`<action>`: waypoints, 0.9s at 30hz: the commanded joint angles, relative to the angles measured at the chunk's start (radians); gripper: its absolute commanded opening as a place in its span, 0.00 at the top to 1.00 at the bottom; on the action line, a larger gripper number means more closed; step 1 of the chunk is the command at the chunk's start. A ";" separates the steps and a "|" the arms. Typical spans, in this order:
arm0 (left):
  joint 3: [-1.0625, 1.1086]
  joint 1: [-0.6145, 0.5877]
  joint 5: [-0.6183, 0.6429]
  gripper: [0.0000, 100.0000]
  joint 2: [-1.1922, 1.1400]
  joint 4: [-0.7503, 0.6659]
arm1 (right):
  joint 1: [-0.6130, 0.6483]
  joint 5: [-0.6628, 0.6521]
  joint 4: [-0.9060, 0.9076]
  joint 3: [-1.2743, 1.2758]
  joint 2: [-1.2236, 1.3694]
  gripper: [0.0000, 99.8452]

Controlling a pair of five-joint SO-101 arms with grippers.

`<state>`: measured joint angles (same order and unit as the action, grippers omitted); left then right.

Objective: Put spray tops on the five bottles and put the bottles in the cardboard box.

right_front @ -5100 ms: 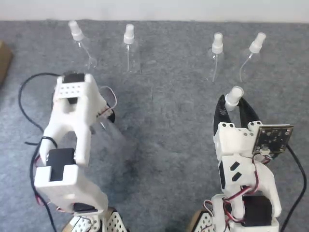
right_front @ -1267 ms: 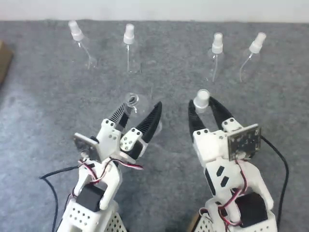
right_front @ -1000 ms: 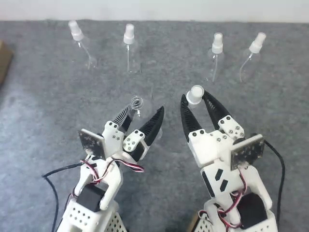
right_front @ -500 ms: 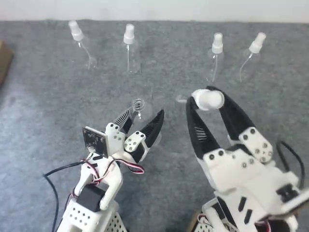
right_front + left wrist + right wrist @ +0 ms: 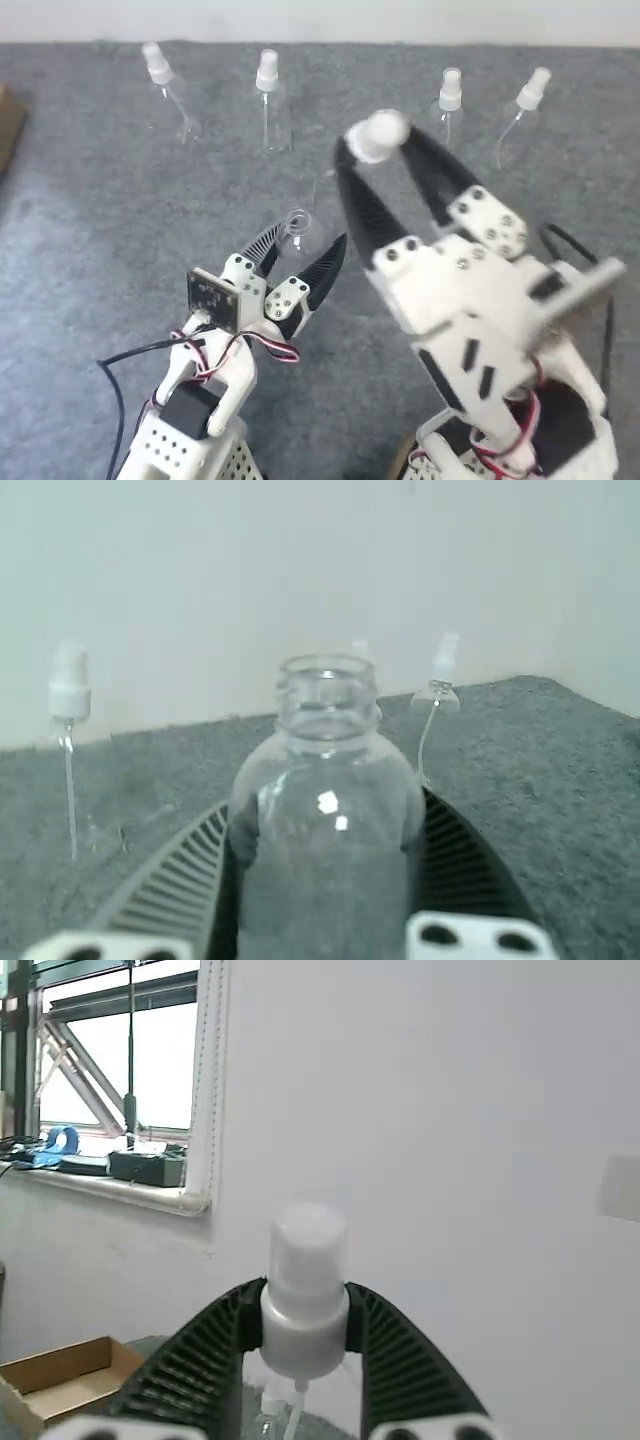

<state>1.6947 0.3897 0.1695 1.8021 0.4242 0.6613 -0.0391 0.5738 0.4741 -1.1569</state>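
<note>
- Table [image 5: 90,250]: flat top covered in coarse grey carpet-like fabric.
- Right arm: white plastic shells, large in the right half of the high view. Its right gripper [image 5: 378,142] has 2 black ribbed fingers pinched on the spray top.
- Left arm: white plastic with loose red and black wires, at lower left of the high view. Its left gripper [image 5: 307,238] has 2 black ribbed fingers clamped against the sides of the open bottle.
- Cardboard box [image 5: 8,122]: brown and open-topped, at the left edge of the high view, well apart from both arms.
- 4 capped bottles: clear, each with a white sprayer and a thin dip tube, upright in a row across the top of the high view. They are the outer-left bottle [image 5: 172,98], inner-left bottle [image 5: 270,102], inner-right bottle [image 5: 446,118] and outer-right bottle [image 5: 520,118].
- Open bottle [image 5: 298,226]: clear, round-shouldered, with a threaded neck and no cap. It is upright, near the frame centre.
- Spray top [image 5: 377,135]: white and cylindrical, with a dome cap, up and to the right of the open bottle.
</note>
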 commanded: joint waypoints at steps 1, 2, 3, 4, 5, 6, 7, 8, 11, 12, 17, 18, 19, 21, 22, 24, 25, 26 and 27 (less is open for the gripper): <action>-0.010 0.005 -0.035 0.99 0.014 -0.061 | 0.067 -0.014 -0.012 -0.055 0.059 0.97; -0.010 0.003 -0.031 0.99 0.014 -0.064 | 0.079 -0.014 -0.012 -0.055 0.067 0.97; -0.010 0.003 -0.025 0.99 0.014 -0.064 | 0.087 -0.014 -0.012 -0.055 0.074 0.97; -0.010 0.002 -0.025 0.99 0.014 -0.064 | 0.091 -0.014 -0.012 -0.055 0.079 0.97; -0.010 0.000 -0.025 0.99 0.014 -0.066 | 0.094 -0.014 -0.012 -0.055 0.085 0.97; -0.010 0.000 -0.025 0.99 0.014 -0.068 | 0.102 -0.014 -0.012 -0.055 0.090 0.97; -0.010 0.000 -0.025 0.99 0.014 -0.068 | 0.110 -0.014 -0.012 -0.055 0.094 0.97; -0.010 0.000 -0.025 0.99 0.014 -0.068 | 0.114 -0.014 -0.004 -0.057 0.096 0.97; -0.010 0.000 -0.026 0.99 0.014 -0.068 | 0.133 -0.012 0.068 -0.101 0.102 0.97; -0.010 -0.002 -0.026 0.99 0.014 -0.066 | 0.140 -0.012 0.099 -0.121 0.102 0.97; -0.010 -0.002 -0.026 0.99 0.014 -0.066 | 0.162 -0.012 0.199 -0.207 0.104 0.97; -0.010 -0.002 -0.026 0.99 0.014 -0.066 | 0.160 -0.012 0.203 -0.207 0.104 0.97; -0.010 -0.002 -0.026 0.99 0.014 -0.066 | 0.159 -0.012 0.208 -0.204 0.104 0.97; -0.010 -0.002 -0.026 0.99 0.014 -0.066 | 0.157 -0.012 0.216 -0.195 0.105 0.97; -0.010 -0.002 -0.026 0.99 0.014 -0.066 | 0.157 -0.012 0.214 -0.184 0.104 0.97; -0.010 -0.002 -0.026 0.99 0.014 -0.064 | 0.157 -0.012 0.214 -0.170 0.104 0.97; -0.010 -0.002 -0.026 0.99 0.014 -0.064 | 0.157 -0.012 0.214 -0.163 0.104 0.97; -0.010 -0.002 -0.026 0.99 0.014 -0.064 | 0.156 -0.012 0.213 -0.155 0.104 0.97; -0.010 -0.002 -0.026 0.99 0.014 -0.064 | 0.156 -0.012 0.211 -0.150 0.104 0.97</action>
<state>1.6947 0.3897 0.1496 1.8021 0.3844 0.8101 -0.0391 0.7841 0.3253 -1.0664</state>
